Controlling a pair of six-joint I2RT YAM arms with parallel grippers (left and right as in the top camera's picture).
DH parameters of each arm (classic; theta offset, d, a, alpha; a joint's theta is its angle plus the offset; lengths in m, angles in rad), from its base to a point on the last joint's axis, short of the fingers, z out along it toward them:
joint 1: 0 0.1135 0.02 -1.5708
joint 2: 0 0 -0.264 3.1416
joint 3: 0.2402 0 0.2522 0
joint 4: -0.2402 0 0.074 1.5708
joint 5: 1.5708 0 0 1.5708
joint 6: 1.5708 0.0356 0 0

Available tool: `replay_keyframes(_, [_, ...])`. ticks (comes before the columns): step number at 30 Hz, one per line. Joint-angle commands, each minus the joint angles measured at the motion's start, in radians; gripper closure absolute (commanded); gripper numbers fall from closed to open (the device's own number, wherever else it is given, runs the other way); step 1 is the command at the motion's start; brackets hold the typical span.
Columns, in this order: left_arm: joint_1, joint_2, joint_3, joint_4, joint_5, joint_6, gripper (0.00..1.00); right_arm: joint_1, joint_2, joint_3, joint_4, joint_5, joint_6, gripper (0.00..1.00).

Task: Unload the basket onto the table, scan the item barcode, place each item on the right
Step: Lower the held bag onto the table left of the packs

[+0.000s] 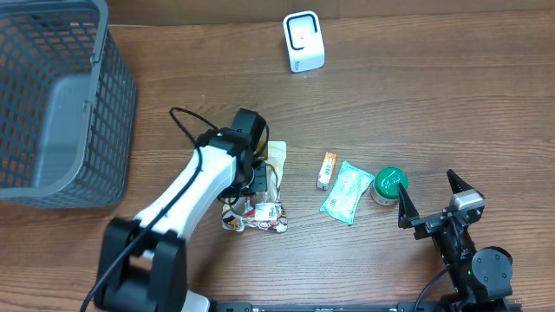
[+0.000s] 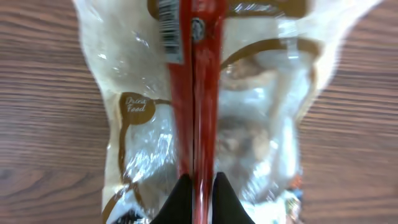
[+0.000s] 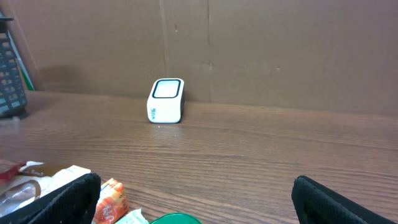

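Snack bag [image 1: 276, 158] lay flat on the table [image 1: 434, 104] at the centre of the overhead frame, well apart from the white scanner [image 1: 303, 42] at the top centre. We judged the hold to be the main risk. The left gripper [image 2: 199, 190] was clenched only on the thin red seam [image 2: 199, 93] running down the middle of the clear film, so on a lift the strip could slide out, or the bag could hang and twist. The barcode [image 2: 168, 28] sat just beside that seam, upper centre of the left wrist frame, on crinkly glossy film. Glare or a crease could spoil the read, and since it faced up we judged it would need turning toward the scanner window. We could not tell if the printed bit at the bag's lower end in the overhead frame was the same bag or another packet that might drag along. The right gripper [image 1: 430, 195], lower right of the overhead frame, stood fully spread and gripped nothing, near the green can [image 1: 389, 184] but apparently not touching it.
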Motion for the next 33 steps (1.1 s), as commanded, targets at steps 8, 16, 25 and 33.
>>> replay_keyframes(8, [0.000, -0.137, 0.000, -0.092, -0.018, -0.058, 0.96, -0.002, -0.006, -0.010, 0.003, 0.009, -0.002, 0.00])
replay_keyframes(16, [0.000, -0.136, -0.015, -0.030, -0.014, -0.064, 0.86, -0.002, -0.006, -0.010, 0.003, 0.009, -0.002, 0.00])
replay_keyframes(25, [0.000, -0.107, -0.047, -0.019, -0.016, -0.064, 0.54, -0.002, -0.006, -0.010, 0.003, 0.009, -0.002, 0.00])
replay_keyframes(33, [0.050, -0.109, 0.001, -0.020, -0.044, -0.068, 0.17, -0.002, -0.006, -0.010, 0.003, 0.009, -0.002, 0.00])
